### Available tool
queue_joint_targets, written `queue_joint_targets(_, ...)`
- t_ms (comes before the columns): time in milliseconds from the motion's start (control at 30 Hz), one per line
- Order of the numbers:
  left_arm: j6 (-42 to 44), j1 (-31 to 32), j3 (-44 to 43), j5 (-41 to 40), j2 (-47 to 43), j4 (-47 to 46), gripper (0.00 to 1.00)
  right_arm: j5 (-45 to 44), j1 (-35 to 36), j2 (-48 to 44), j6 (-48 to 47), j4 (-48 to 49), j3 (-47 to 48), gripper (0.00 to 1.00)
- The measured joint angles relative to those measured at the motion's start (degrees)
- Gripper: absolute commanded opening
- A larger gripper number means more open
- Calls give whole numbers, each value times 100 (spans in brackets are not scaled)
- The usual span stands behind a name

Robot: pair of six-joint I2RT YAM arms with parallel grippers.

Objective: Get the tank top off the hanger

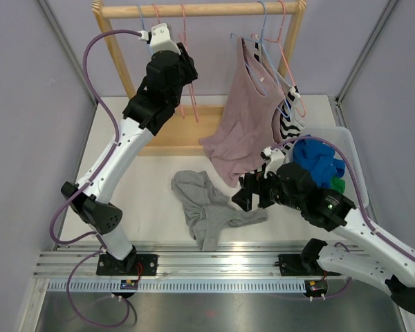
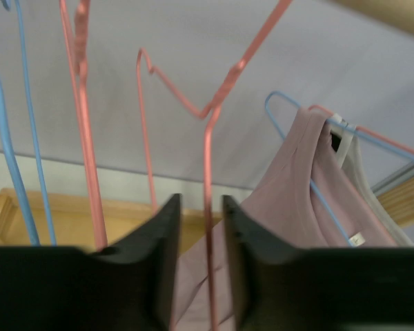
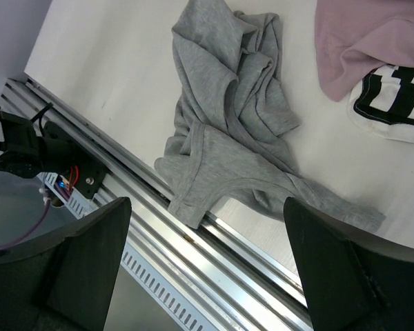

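My left fingers [image 2: 162, 262] straddle the red hanger [image 2: 208, 207], barely parted, right fingers [image 3: 90, 255] spread empty; retreating may unhook it from the rail [image 1: 194, 10].

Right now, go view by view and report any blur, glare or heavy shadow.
Top external: even light, mild glare on the aluminium rail. Left wrist: left gripper dark and blurred, red hanger wire between its jaws soft, pink tank top sharper. Right wrist: grey tank top crisp, right gripper dark and defocused.
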State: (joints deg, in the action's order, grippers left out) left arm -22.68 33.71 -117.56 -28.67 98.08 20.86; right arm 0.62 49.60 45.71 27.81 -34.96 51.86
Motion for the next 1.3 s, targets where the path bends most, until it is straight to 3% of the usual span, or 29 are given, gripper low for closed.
queue_joint_targets(100, -87, 2, 356, 74, -131, 11, 64, -39, 0, 398, -125, 107, 4, 99)
queue_joint_targets(167, -127, 7, 376, 153, -136, 17, 73, -168, 4, 675, -221, 133, 46, 99)
queue_joint_targets(200, -146, 9, 376, 199, -153, 20, 82, -240, 9, 811, -275, 136, 79, 100)
queue_joint_targets(233, -170, 7, 376, 249, -170, 33, 96, -313, 13, 949, -334, 142, 125, 99)
queue_joint_targets(267, -160, 7, 376, 326, -210, 37, 99, -376, 37, 1084, -391, 177, 168, 100)
queue_joint_targets(467, -103, 7, 573, 1086, -857, 90, 99, -828, 380, 1869, -570, 525, 223, 100)
queue_joint_targets(767, 457, 9, 1325, 2924, -2214, 581, 99, -1475, 1266, 3167, -538, 831, 223, 99)
queue_joint_targets(933, 728, 26, 2251, 3779, -2806, 706, 99, -1488, 1580, 3799, -409, 1043, 223, 99)
queue_joint_targets(1167, 542, 74, 3731, 4019, -3842, 894, 99, -1460, 1759, 4778, -249, 1665, 223, 98)
queue_joint_targets(1233, 439, 127, 4124, 3926, -4315, 1019, 99, -1495, 1759, 5115, -238, 1862, 223, 88)
queue_joint_targets(1300, 367, 164, 4470, 3773, -4815, 1121, 99, -1620, 1779, 5259, -234, 2035, 299, 63)
